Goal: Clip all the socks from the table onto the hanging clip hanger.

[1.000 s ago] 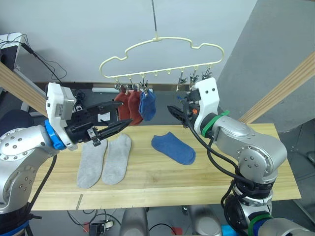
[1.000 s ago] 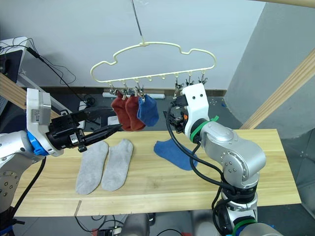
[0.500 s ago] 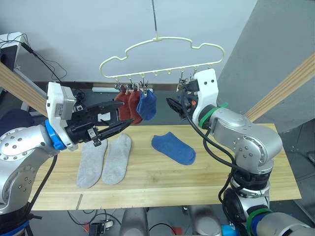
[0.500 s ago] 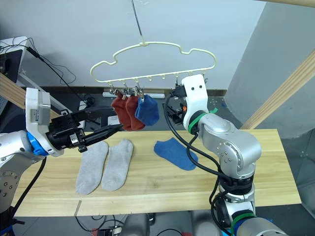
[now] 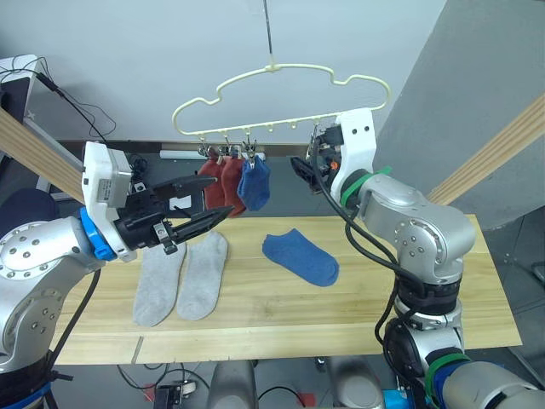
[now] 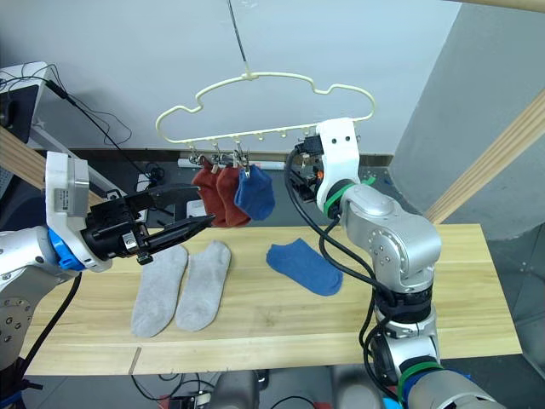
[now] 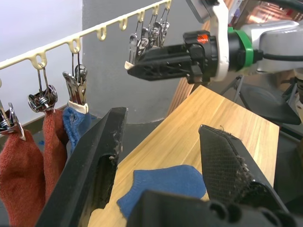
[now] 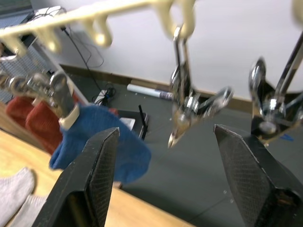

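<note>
Since a second ago your right hand (image 5: 298, 164) has moved a little forward toward the silver clips (image 8: 189, 106) on the right part of the clip hanger (image 5: 281, 94), while your left hand (image 5: 209, 215) has stayed where it was. You have the right hand's fingers (image 8: 90, 184) spread apart with nothing between them, and in the right wrist view an empty clip hangs between and beyond them. Your left hand is open and empty too, held above the far left part of the tabletop (image 5: 341, 324), its black fingers (image 7: 94, 165) pointing right toward the hanging socks. You can see three socks already clipped at the hanger's left end: two rust red socks (image 5: 217, 183) side by side and a blue sock (image 5: 255, 183) just to their right. Three socks lie on the tabletop: two light grey socks (image 5: 183, 277) flat and side by side at the left, touching along their length, and a second blue sock (image 5: 300, 257) near the middle, well apart from the grey pair and below your right hand. The hanger hangs from a thin rod (image 5: 266, 25) above the tabletop's far edge.
</note>
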Robot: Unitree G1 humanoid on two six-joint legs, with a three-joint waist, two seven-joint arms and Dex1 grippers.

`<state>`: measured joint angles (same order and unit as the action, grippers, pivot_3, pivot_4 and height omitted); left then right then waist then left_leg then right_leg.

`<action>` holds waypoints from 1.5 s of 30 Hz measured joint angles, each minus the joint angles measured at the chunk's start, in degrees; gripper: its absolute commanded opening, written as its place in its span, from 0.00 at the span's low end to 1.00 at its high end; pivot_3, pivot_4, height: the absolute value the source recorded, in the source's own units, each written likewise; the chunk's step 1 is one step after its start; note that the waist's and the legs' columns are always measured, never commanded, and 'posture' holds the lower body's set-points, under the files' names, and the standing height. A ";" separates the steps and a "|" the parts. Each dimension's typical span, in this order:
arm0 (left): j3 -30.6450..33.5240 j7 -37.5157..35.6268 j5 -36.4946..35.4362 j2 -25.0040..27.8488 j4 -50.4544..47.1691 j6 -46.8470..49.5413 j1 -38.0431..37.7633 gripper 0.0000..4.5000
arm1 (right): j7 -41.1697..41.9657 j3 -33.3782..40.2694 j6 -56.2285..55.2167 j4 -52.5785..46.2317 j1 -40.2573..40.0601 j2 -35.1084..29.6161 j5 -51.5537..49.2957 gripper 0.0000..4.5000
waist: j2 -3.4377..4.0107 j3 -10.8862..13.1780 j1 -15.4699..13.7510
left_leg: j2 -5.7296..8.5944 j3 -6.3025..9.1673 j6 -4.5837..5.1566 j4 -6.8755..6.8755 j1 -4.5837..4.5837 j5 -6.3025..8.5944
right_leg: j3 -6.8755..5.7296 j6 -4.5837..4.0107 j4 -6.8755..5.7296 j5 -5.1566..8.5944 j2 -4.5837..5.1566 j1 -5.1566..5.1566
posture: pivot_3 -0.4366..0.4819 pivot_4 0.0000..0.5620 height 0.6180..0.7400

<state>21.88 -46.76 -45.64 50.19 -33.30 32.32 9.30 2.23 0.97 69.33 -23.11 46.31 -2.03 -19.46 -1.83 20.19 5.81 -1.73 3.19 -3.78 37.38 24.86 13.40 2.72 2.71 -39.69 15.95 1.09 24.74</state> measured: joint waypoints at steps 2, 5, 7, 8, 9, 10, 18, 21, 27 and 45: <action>0.00 0.03 0.01 0.00 -0.10 0.00 0.00 0.61 | 0.04 0.00 -0.71 0.69 0.39 0.01 0.28 0.73 | 0.00 0.00 -0.09 | 0.00 0.00 0.00 -0.11 0.00 -0.01 | -0.01 0.00 0.09 0.00 0.00 0.01 | 0.37 0.58 1.00; -0.01 0.06 0.05 0.00 -0.11 0.00 0.00 0.61 | 0.15 -0.01 -1.31 1.97 1.01 0.00 0.36 0.73 | -0.01 0.00 -0.20 | 0.00 -0.08 -0.01 -0.29 0.01 -0.01 | 0.02 -0.01 0.18 -0.01 0.03 0.10 | 0.36 0.58 1.00; -0.06 0.07 0.08 0.00 -0.12 0.00 0.01 0.61 | 0.15 -0.01 -1.58 2.76 2.37 0.04 0.37 0.73 | -0.01 0.00 -0.20 | -0.01 -0.16 -0.01 -0.35 0.08 -0.01 | 0.07 -0.01 0.17 -0.01 0.04 0.26 | 0.36 0.58 1.00; -0.06 0.08 0.11 0.00 -0.12 0.00 0.02 0.61 | 0.15 -0.01 -1.80 2.95 2.74 0.11 0.37 0.73 | -0.01 -0.01 -0.20 | -0.02 -0.16 -0.01 -0.36 0.08 -0.01 | 0.04 -0.02 0.18 -0.01 0.05 0.27 | 0.36 0.58 1.00; -0.07 0.08 0.13 0.00 -0.12 0.00 0.04 0.61 | 0.15 -0.01 -2.08 3.11 2.83 0.21 0.37 0.73 | -0.01 -0.01 -0.22 | -0.03 -0.16 -0.01 -0.38 0.08 -0.01 | 0.03 -0.02 0.19 -0.01 0.05 0.28 | 0.36 0.58 1.00; -0.07 0.08 0.16 0.00 -0.12 0.00 0.04 0.61 | 0.16 -0.02 -2.15 3.26 2.83 0.28 0.37 0.73 | -0.01 -0.01 -0.23 | -0.03 -0.17 -0.01 -0.40 0.10 -0.01 | 0.04 -0.02 0.20 -0.01 0.05 0.30 | 0.36 0.58 1.00; -0.15 1.06 0.52 -0.02 -0.45 0.00 -0.06 0.61 | 0.20 -0.19 -3.26 5.38 4.44 1.33 0.37 0.73 | -0.01 -0.01 -0.27 | -0.03 -0.21 0.00 -0.38 0.13 -0.02 | 0.04 -0.03 0.14 -0.01 0.07 0.36 | 0.37 0.58 1.00; -0.16 1.15 0.56 -0.02 -0.49 0.00 -0.22 0.61 | 0.23 -0.33 -3.82 5.98 4.44 1.46 0.37 0.73 | -0.01 -0.01 -0.31 | -0.02 -0.23 0.00 -0.37 0.13 -0.02 | 0.05 -0.03 0.14 -0.01 0.08 0.36 | 0.37 0.58 1.00; -0.17 1.22 0.62 -0.02 -0.57 0.00 -0.25 0.61 | 0.26 -0.55 -4.76 7.72 5.00 1.91 0.37 0.73 | -0.01 -0.01 -0.31 | -0.03 -0.23 0.00 -0.37 0.13 -0.02 | 0.05 -0.03 0.13 -0.02 0.08 0.37 | 0.37 0.58 1.00; -0.17 1.62 0.68 -0.02 -0.60 0.00 -0.37 0.61 | 0.15 -0.77 -5.54 7.91 5.04 1.97 0.67 0.04 | -0.01 -0.01 -0.33 | -0.03 -0.23 0.00 -0.35 0.13 -0.03 | 0.04 -0.03 0.07 -0.02 0.08 0.37 | 0.38 0.58 1.00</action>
<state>21.70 -45.14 -44.95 50.17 -33.90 32.32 8.93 2.37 0.20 63.79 -15.20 51.34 -0.06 -18.79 -1.85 20.18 5.47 -1.76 2.97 -3.77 37.03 24.99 13.37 2.76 2.68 -39.62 15.93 1.17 25.11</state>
